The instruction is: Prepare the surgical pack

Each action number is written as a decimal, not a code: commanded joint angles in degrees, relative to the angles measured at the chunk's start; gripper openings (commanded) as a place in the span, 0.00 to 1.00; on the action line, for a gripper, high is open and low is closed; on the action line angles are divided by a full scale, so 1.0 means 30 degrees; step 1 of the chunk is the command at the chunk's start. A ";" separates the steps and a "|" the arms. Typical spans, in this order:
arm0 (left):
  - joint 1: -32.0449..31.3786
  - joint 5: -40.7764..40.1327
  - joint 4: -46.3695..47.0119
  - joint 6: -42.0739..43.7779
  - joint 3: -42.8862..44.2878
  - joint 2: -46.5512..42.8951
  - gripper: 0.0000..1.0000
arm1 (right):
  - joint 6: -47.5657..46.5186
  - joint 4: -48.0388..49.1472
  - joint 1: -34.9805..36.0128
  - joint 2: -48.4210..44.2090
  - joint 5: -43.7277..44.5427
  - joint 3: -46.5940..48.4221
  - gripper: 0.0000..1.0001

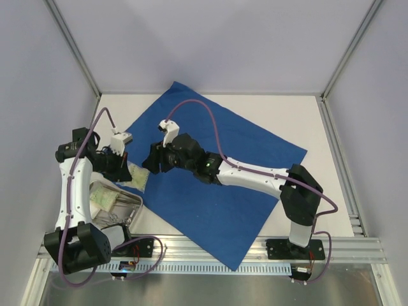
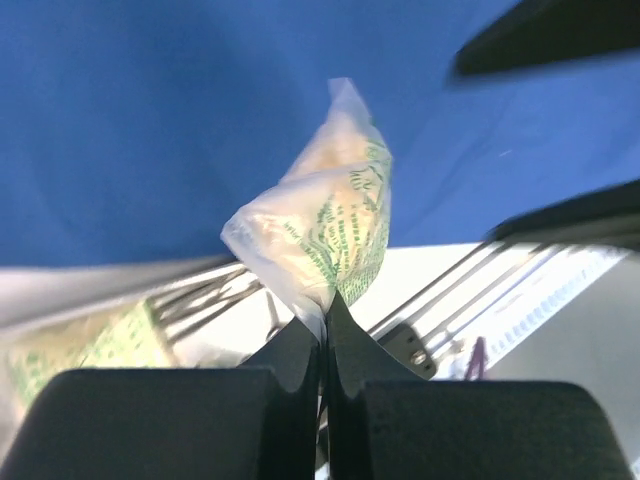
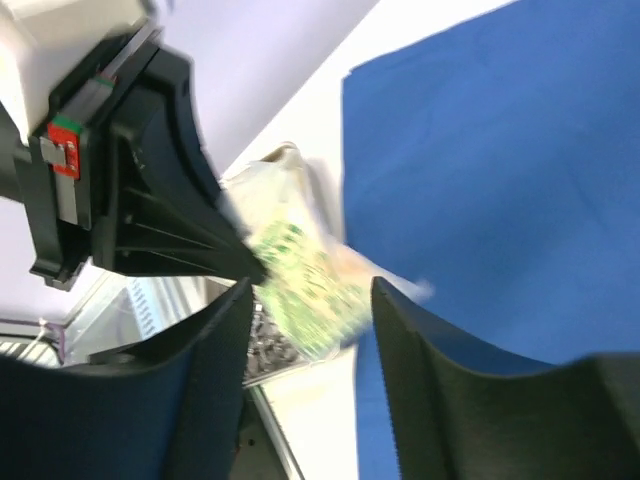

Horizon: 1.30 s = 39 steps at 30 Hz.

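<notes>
**Inspector:** Presently, who holds the packet (image 2: 330, 220)?
**Operator:** The left gripper (image 2: 323, 312), fingers clamped on its lower corner. The right gripper (image 3: 310, 292) stands open near it, gripping nothing.
**Inspector:** And the surgical pack (image 1: 210, 217)?
**Operator:** Spread flat on the table (image 1: 299, 121), 1 edge just beside the tray (image 1: 135, 203), likely so items load onto it.

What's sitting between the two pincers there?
A clear packet with green print, pinched by the left pincer and reaching into the open right pincer; clearest in the right wrist view.
</notes>
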 commanded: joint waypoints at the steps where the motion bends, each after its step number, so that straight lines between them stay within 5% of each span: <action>1: 0.0308 -0.4446 0.0108 0.0452 -0.1099 0.0238 0.00 | 0.0373 -0.0082 -0.0895 -0.0731 -0.0703 -0.0756 0.56; 16: 1.0410 -0.4249 -0.4230 1.0123 -0.1602 0.2427 0.00 | -0.1621 -0.2720 -0.1160 -0.1292 -0.0292 -0.2253 0.60; 26: 1.0710 -0.4247 -0.2328 1.0889 -0.4531 0.3870 0.00 | -0.1766 -0.3160 -0.1160 -0.1115 -0.0321 -0.2311 0.60; 39: 1.0710 -0.1616 -0.4258 1.3259 -0.4358 0.5655 0.00 | -0.1913 -0.3336 -0.1160 -0.0940 -0.0263 -0.2458 0.60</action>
